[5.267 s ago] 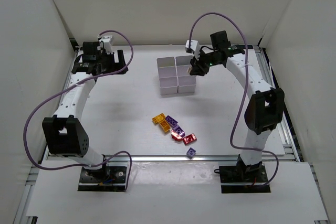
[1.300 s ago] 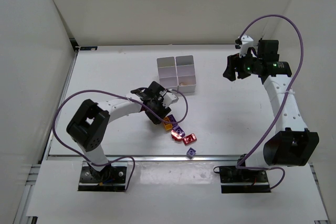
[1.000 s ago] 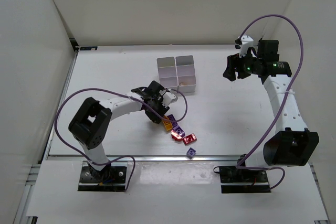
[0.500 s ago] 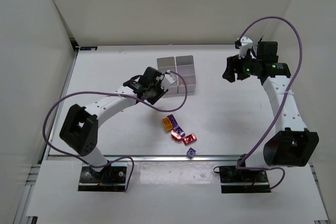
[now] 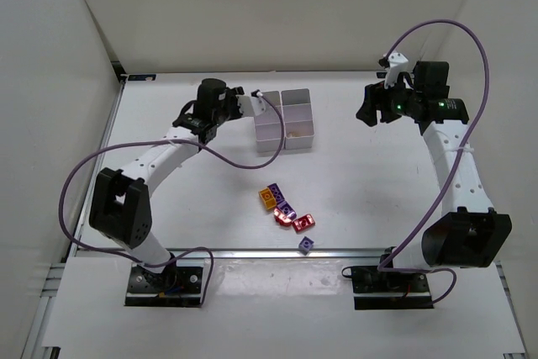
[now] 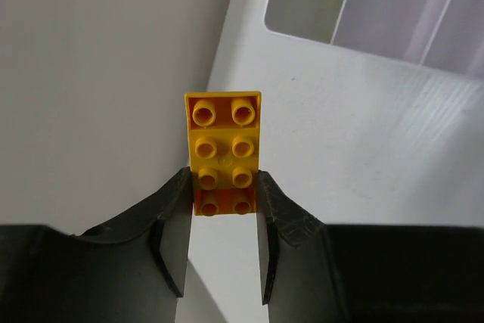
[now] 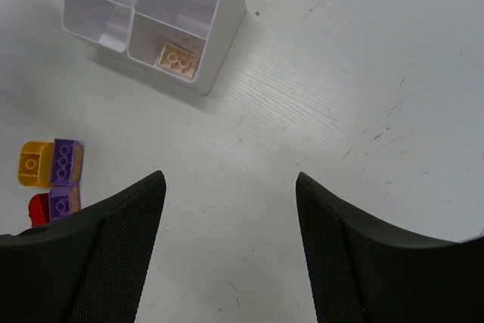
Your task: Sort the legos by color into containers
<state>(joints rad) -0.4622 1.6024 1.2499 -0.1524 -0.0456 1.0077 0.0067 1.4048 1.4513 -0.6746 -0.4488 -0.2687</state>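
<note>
The orange brick (image 6: 223,153) has left the other legos (image 5: 287,210). It is pinched by its lower end in the left gripper (image 6: 223,187), whose jaws are narrow against its sides, and it has been carried up to the bins (image 5: 269,142). It hangs just beside their left wall, not yet over a compartment. A tan brick (image 7: 179,58) lies in one bin. The rest wait on the table (image 5: 185,199). The right gripper (image 7: 228,179) hovers wide and empty, well apart. This pick looks done, and what remains is probably a drop into a bin for orange.

orange-yellow brick (image 6: 223,153), white bins (image 7: 227,28), tan brick (image 7: 178,59), purple bricks (image 7: 66,163), red brick (image 7: 38,208), white table (image 5: 168,208), purple cables (image 5: 454,27)
</note>
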